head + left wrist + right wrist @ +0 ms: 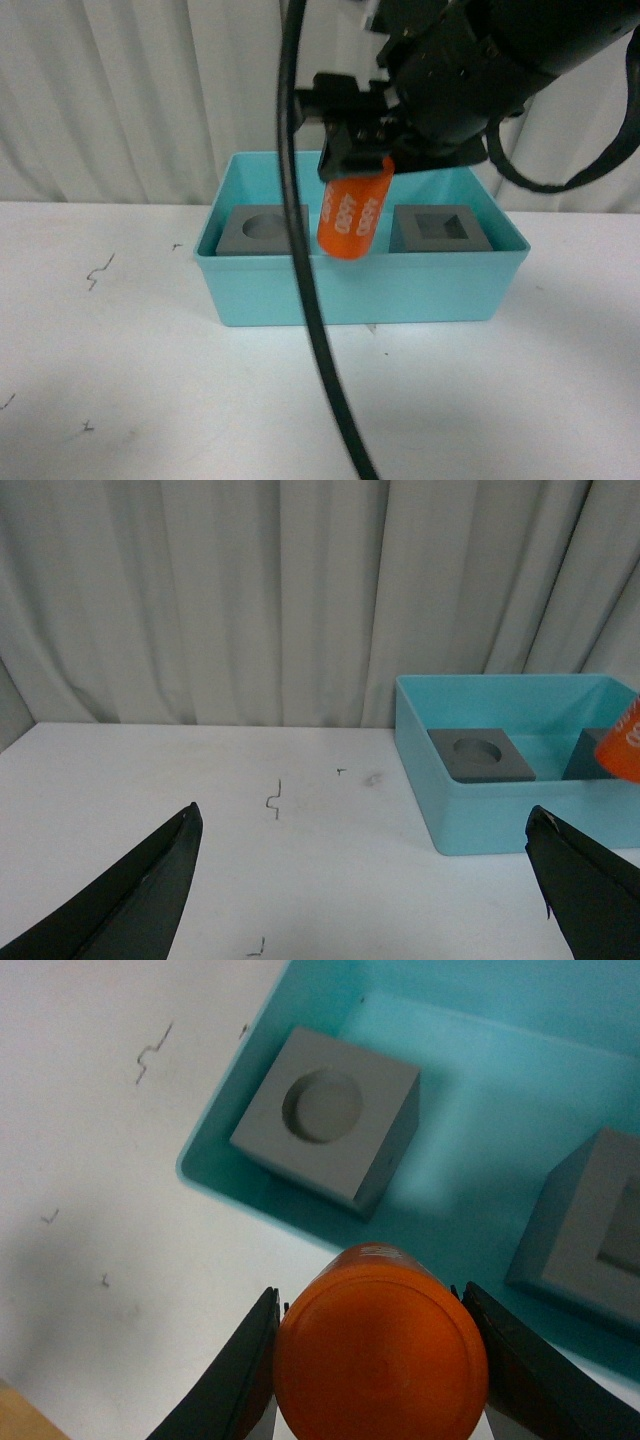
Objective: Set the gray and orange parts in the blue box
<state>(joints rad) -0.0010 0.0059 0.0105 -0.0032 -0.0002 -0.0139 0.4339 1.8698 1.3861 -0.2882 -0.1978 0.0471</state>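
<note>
Orange cylinder (353,217) hangs clamped in the right tool (352,170) above the blue box (360,290); left tool (365,880) gapes wide.

A flat white table (120,390) with a few small dark scuff marks (98,272) carries a light turquoise rectangular plastic bin (360,290), which rests directly on it near the back edge.
</note>
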